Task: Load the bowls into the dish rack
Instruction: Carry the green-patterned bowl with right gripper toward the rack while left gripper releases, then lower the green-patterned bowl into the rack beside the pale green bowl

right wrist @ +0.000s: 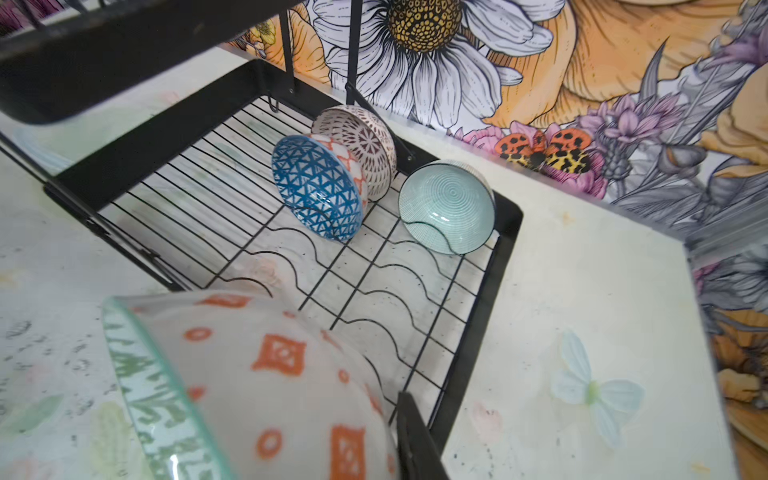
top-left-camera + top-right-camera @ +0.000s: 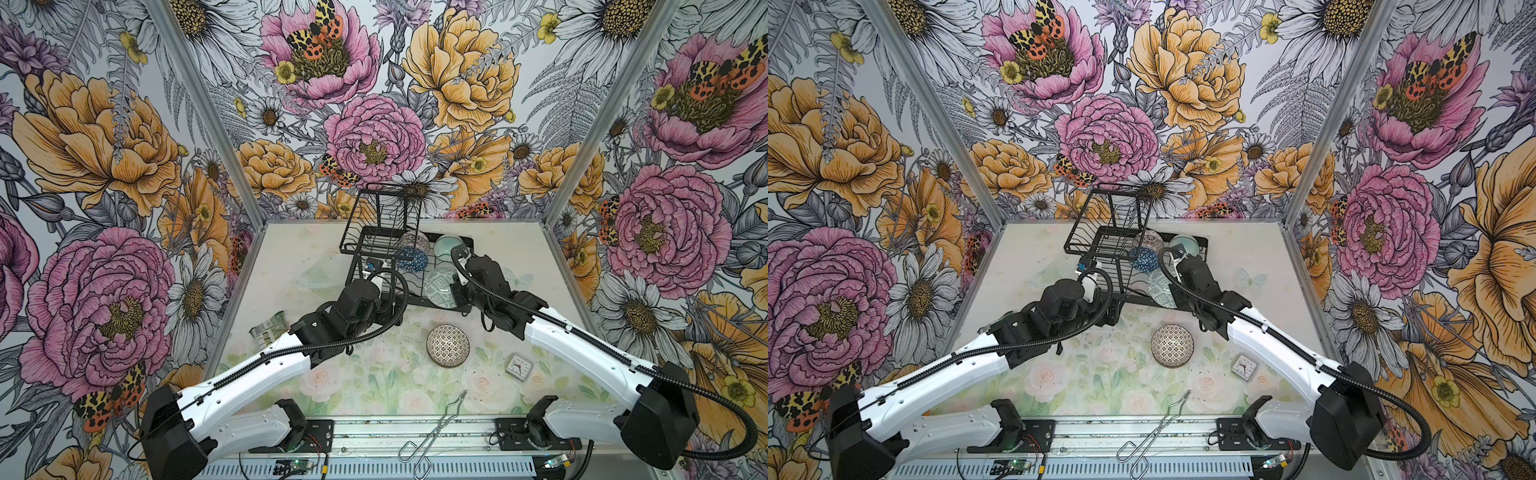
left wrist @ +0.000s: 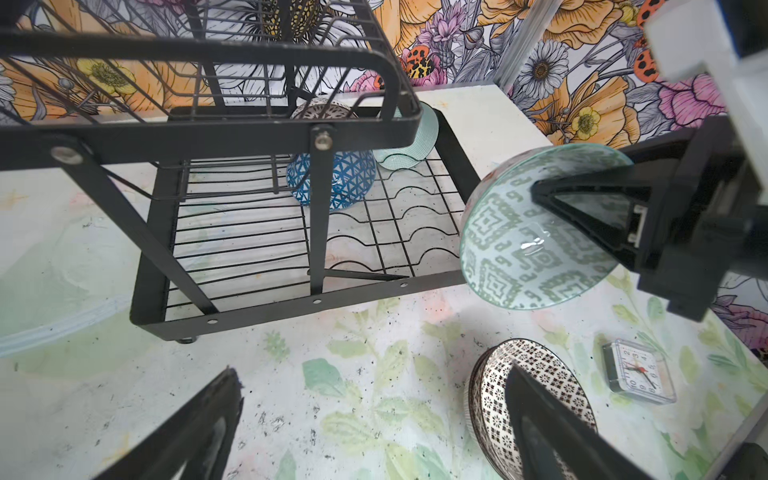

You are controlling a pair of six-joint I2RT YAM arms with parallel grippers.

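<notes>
The right gripper (image 3: pixel 540 191) clamps a grey-green patterned bowl (image 3: pixel 511 249) edgewise, seemingly to fit the black wire rack (image 3: pixel 291 299); the left gripper (image 3: pixel 372 370) is spread empty.

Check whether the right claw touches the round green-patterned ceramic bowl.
Touching: the left wrist view shows the right claw clamped on the bowl, one finger against its inside.

The left arm (image 2: pixel 257 378) and right arm (image 2: pixel 582 349) share one build: glossy white shells dotted with small screw holes, joined by matte black joint housings. A black ribbed cable conduit (image 2: pixel 407 291) runs along each, clipped to the white. The left gripper (image 3: pixel 372 368) has black wedge-shaped fingers (image 3: pixel 548 424). Black mounting plates (image 2: pixel 316 432) anchor both bases.
</notes>
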